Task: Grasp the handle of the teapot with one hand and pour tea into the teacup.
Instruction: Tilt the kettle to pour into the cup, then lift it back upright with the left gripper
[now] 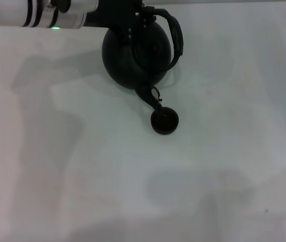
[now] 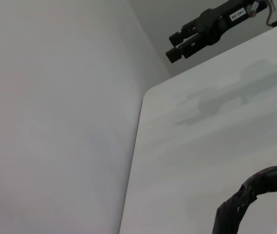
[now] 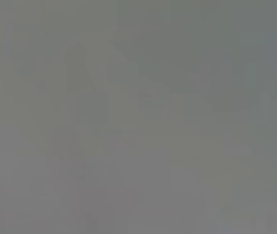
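Left claw (image 1: pixel 142 19) clamped on the handle (image 1: pixel 175 38); teapot (image 1: pixel 135 53) hangs tilted below it, spout (image 1: pixel 150 96) just above the teacup (image 1: pixel 164 121) on the counter (image 1: pixel 223 166). Right claw (image 2: pixel 180 48) hovers well apart.

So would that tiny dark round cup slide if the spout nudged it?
Probably: the tiny dark round cup looks light and sits loose on the smooth white table. Low and wide, it seems likelier to slide than tip. The black teapot's spout hangs close above.

- I counted one teapot (image 1: pixel 133 58), carrying one handle (image 1: pixel 175 35).
- One teacup (image 1: pixel 164 121) stood there.
- I saw one table (image 1: pixel 82 166).
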